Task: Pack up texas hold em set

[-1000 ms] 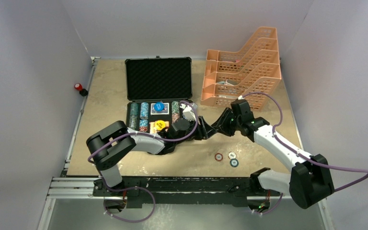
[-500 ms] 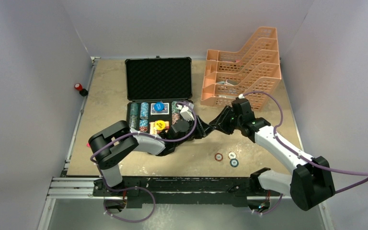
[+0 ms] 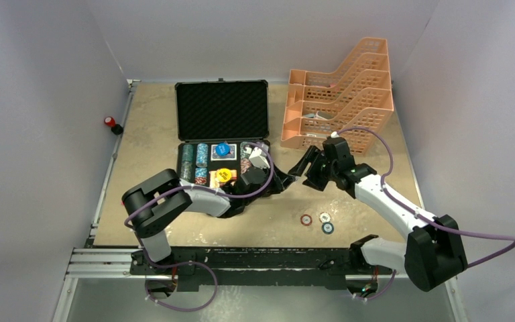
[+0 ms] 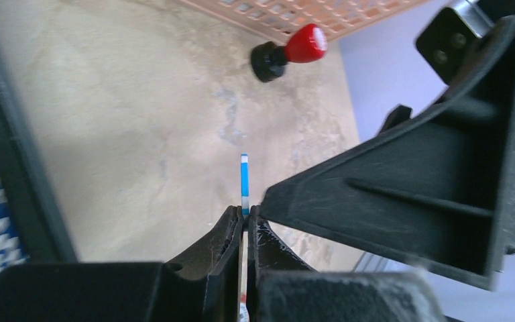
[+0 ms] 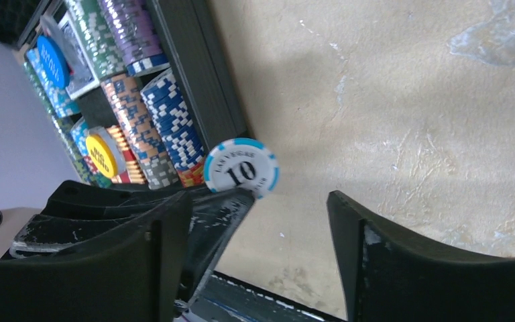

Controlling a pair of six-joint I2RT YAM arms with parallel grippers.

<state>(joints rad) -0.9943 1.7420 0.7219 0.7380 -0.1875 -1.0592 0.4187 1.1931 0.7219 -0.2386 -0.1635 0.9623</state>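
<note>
The black briefcase [image 3: 221, 111] lies open at the back, foam lid up, its tray holding rows of poker chips [image 5: 167, 127], a yellow dealer button [image 5: 102, 154] and a blue one [image 5: 52, 62]. My left gripper [image 3: 285, 180] hovers just right of the case, shut on a white-and-blue "10" chip [image 5: 241, 168]. The left wrist view shows that chip [image 4: 244, 181] edge-on between the left gripper's [image 4: 245, 212] pressed fingers. My right gripper [image 5: 261, 228] is open, its fingers straddling the left fingertips without touching the chip. Three loose chips [image 3: 318, 222] lie on the table near the front.
A peach lattice tray rack [image 3: 338, 100] stands at the back right. A red-capped black object [image 4: 292, 52] sits by the rack's foot. A red button [image 3: 110, 122] is off the table's left edge. The right arm [image 3: 382, 194] reaches in from the right.
</note>
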